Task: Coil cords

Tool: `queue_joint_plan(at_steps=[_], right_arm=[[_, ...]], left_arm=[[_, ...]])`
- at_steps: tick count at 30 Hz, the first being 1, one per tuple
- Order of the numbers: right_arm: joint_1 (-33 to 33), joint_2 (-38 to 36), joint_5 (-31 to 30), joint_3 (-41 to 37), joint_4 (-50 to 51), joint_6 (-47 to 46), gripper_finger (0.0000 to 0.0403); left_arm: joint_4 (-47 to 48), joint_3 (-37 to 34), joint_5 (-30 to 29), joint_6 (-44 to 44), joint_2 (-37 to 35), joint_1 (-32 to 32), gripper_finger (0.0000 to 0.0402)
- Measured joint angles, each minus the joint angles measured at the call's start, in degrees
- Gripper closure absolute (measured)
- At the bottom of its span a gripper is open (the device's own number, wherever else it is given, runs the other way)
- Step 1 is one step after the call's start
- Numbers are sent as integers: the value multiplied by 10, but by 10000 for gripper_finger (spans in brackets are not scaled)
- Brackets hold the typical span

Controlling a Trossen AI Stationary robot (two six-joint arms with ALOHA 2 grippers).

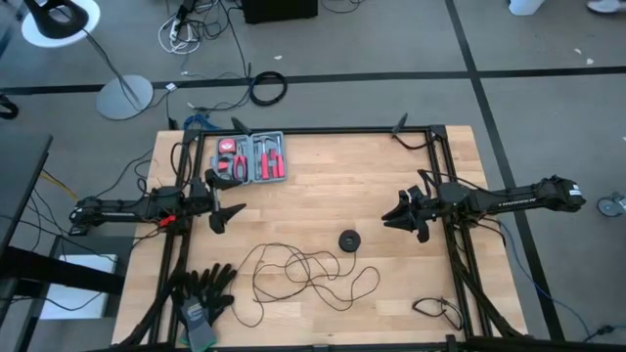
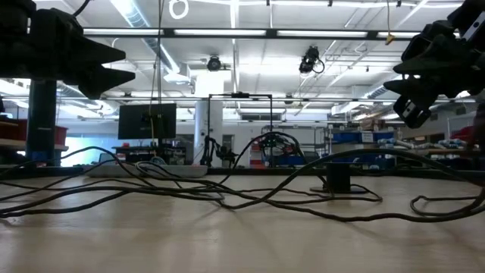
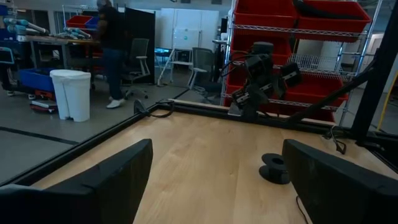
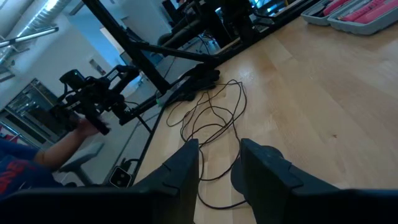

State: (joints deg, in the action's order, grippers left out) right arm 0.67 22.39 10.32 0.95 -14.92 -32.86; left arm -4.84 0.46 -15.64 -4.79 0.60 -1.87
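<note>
The cord [image 1: 303, 269] is a long thin black wire lying in loose tangled loops on the wooden table's near middle; it also shows in the right wrist view [image 4: 211, 118] and the low view [image 2: 227, 193]. Its round black puck [image 1: 349, 241] [image 3: 273, 168] rests flat on the table just beyond the loops. My left gripper [image 1: 227, 210] [image 3: 214, 158] hovers open, level, at the table's left side. My right gripper [image 1: 391, 217] [image 4: 219, 155] hovers at the right side, its fingers a narrow gap apart with nothing between them. Both stand above the table, clear of the cord.
A tray of red-handled tools [image 1: 252, 156] sits at the far left. Dark gloves [image 1: 201, 293] lie at the near left corner. A short black cable [image 1: 435, 310] lies near the right front. Black frame rails [image 1: 323, 131] border the table. A person stands in the room beyond [image 3: 112, 43].
</note>
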Motion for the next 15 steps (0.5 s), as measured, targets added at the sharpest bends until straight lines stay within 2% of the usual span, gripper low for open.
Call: queue_joint_plan(at_steps=[7,15], right_arm=[[0,0,0,0,0,0,284],[0,0,0,0,0,0,284]], left_arm=[[-11,0,0,0,0,0,39],[-99,0,0,-29,0,0,39]])
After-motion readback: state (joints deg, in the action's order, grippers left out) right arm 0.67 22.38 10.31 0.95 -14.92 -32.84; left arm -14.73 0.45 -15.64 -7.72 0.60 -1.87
